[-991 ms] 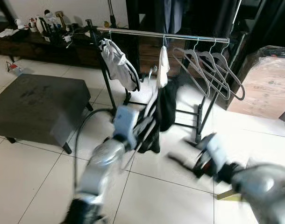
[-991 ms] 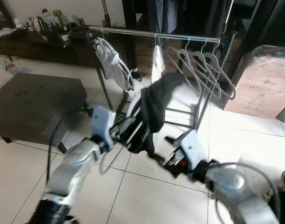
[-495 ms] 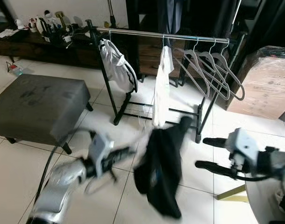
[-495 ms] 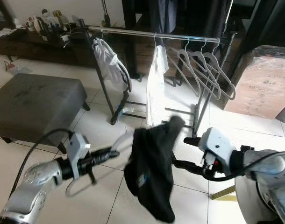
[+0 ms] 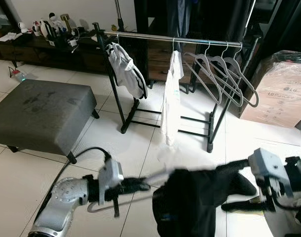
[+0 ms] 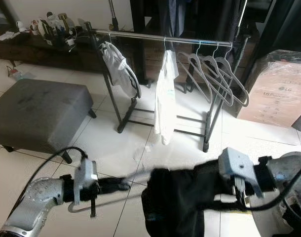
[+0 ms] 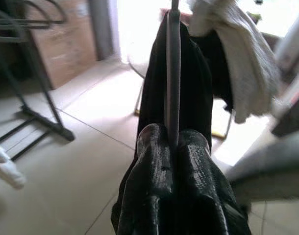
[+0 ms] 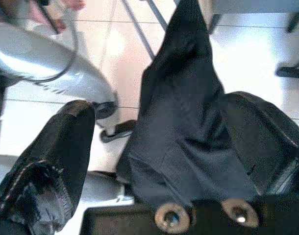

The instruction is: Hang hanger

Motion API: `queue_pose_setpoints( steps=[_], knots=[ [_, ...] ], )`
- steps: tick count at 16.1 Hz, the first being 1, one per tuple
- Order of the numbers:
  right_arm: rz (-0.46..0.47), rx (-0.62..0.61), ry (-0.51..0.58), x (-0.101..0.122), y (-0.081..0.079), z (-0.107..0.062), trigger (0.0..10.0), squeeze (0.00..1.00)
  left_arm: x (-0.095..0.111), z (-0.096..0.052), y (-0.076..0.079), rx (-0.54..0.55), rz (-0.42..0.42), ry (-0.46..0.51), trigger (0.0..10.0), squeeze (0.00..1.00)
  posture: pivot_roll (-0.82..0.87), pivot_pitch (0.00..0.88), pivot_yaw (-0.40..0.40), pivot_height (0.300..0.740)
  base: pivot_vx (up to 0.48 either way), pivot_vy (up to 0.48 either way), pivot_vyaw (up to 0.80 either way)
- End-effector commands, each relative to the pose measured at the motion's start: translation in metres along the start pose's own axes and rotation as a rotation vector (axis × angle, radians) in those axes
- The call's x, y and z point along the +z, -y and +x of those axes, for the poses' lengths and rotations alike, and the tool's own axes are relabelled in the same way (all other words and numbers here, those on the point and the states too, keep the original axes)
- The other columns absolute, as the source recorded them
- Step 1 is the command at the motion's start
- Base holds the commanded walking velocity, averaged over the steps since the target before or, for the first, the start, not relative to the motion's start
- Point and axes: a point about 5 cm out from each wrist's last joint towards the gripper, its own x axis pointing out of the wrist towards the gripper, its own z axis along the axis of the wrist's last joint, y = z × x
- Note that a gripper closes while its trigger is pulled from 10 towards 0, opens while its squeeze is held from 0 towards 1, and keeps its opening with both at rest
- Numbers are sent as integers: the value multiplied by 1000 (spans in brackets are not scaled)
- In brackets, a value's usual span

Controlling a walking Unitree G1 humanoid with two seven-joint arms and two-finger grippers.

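Hanger point(image 7: 173, 73) with black garment point(image 5: 195, 200) held low over the floor, well short of the clothes rail point(image 5: 172, 38). Left gripper point(image 7: 173, 147) jaws clamped on the hanger's grey bar. Right gripper point(image 8: 154, 147) jaws wide, garment between them. Carry step; next needs the right jaws closed on the garment, then lifting the hook up to the rail's free span, near the grey hangers point(image 5: 219, 74).

A home's living space: white tiled floor point(image 5: 37, 173), grey ottoman point(image 5: 39, 113) at nine o'clock, clothes rack point(image 5: 170, 38) with hangers point(image 5: 222, 74) at twelve.
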Motion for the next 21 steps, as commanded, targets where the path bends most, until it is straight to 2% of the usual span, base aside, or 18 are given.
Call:
queue_pose_setpoints(
  steps=[1, 2, 3, 4, 6, 10, 16, 17, 18, 21],
  knots=[
    [-6, 31, -18, -2, -3, 5, 10000, 1000, 2, 0, 1, -47, 62, -12, 10000, 0, -161, 136, 44, 740, 0, 0, 0],
    [-3, 31, -17, -4, -2, 9, 10000, 1000, 2, 1, 1, -67, 79, -6, 10000, 0, -165, 132, 53, 740, 0, 0, 0],
    [1, 49, -17, -7, -4, 17, 10000, 941, 5, 6, 2, -99, 95, 7, 10000, 0, -165, 125, 54, 740, 0, 0, 0],
    [0, 56, -26, -9, -4, 20, 10000, 784, 7, 9, 3, -121, 115, 5, 10000, 0, -162, 123, 56, 740, 0, 0, 0],
    [-4, 68, -39, -13, -4, 27, 10000, 0, 10, 13, 4, -160, 145, 18, 10000, 0, -163, 121, 62, 740, 0, 0, 0],
    [-8, 110, -76, -22, -5, 39, 10000, 0, 13, 17, 4, -198, 191, 21, 10000, 0, -156, 112, 65, 740, 0, 0, 0],
    [14, 69, -115, -38, 2, 55, 10000, 0, 14, 17, 3, -194, 211, 29, 10000, 0, -145, 113, 67, 740, 0, 0, 0],
    [17, 67, -106, -38, 3, 56, 4353, 0, 14, 18, 4, -193, 213, 30, 10000, 0, -143, 115, 66, 740, 0, 0, 0],
    [20, 63, -103, -38, 4, 56, 0, 0, 14, 18, 4, -193, 213, 31, 10000, 0, -143, 115, 66, 740, 0, 0, 0],
    [4, 69, -150, -44, 4, 57, 0, 0, 14, 19, 4, -192, 216, 34, 10000, 0, -141, 120, 65, 740, 0, 0, 0]
  ],
)
